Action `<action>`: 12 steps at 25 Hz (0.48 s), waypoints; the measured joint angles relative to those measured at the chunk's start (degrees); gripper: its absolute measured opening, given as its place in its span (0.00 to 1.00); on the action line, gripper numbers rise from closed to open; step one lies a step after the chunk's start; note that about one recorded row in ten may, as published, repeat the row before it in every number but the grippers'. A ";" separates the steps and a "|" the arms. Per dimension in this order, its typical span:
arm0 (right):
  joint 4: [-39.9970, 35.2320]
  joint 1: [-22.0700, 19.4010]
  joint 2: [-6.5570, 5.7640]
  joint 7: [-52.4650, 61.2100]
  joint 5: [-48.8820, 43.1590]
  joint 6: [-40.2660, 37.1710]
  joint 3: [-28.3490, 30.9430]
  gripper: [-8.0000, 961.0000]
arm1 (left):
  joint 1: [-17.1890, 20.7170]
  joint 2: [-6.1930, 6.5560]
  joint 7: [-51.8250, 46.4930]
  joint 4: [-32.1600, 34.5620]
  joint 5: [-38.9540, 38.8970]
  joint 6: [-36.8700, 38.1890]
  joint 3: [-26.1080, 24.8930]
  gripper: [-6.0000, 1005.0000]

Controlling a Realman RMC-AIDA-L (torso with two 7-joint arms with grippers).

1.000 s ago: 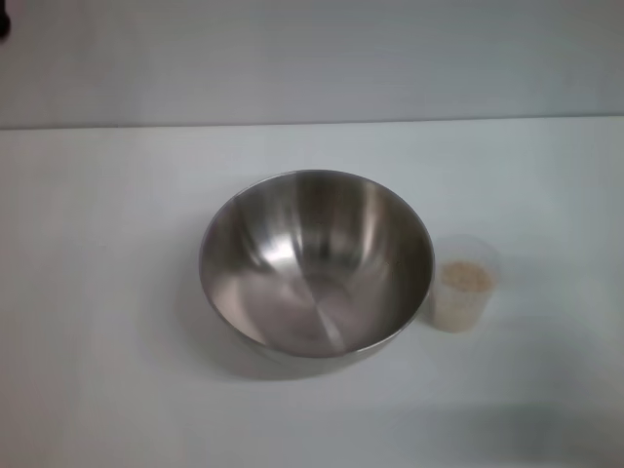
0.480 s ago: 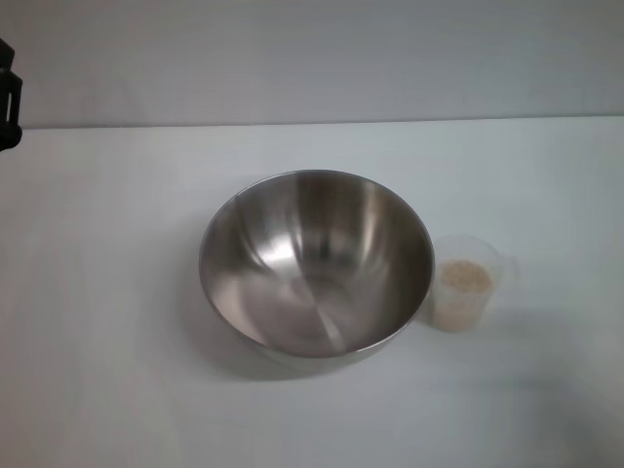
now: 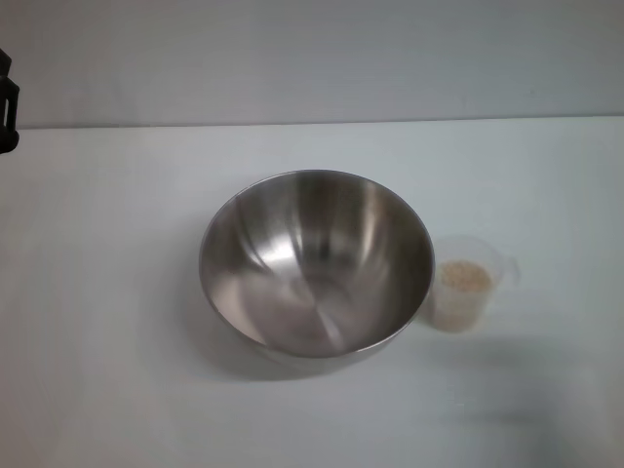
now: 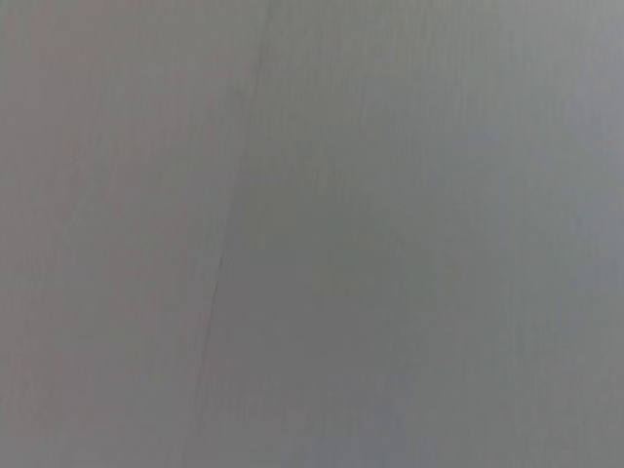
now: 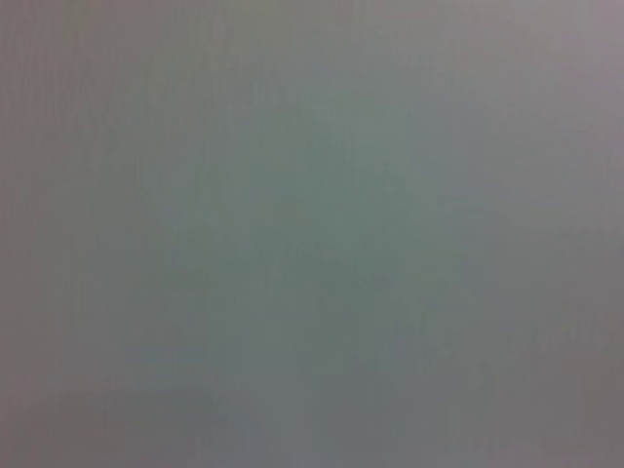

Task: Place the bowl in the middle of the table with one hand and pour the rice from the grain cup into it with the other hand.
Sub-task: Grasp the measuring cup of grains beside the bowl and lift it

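Your left tool has just edged in at the bench's far left, grip unreadable, while the bowl sits mid-bench, still empty, and the grain cup beside it keeps its rice.

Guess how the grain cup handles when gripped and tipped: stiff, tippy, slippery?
The grain cup looks like thin clear plastic, so its wall may flex under a hard squeeze. It is narrow and holds rice well below the rim, so a sideways bump could probably tip or spill it. It stands almost against the bowl, leaving little room on that side.
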 joint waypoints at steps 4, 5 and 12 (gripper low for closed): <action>3.30 -2.52 -0.11 -4.32 0.03 3.31 -1.71 0.52 | -1.07 0.33 0.06 1.58 0.06 -0.28 -0.13 0.45; 4.22 -3.23 -0.21 -5.49 0.05 3.93 -2.25 0.52 | -1.28 0.42 0.08 1.93 0.07 -0.37 -0.14 0.45; 7.63 -6.14 -0.33 -10.72 0.11 8.58 -3.74 0.52 | -2.43 0.55 1.07 3.39 0.09 -0.64 -0.93 0.46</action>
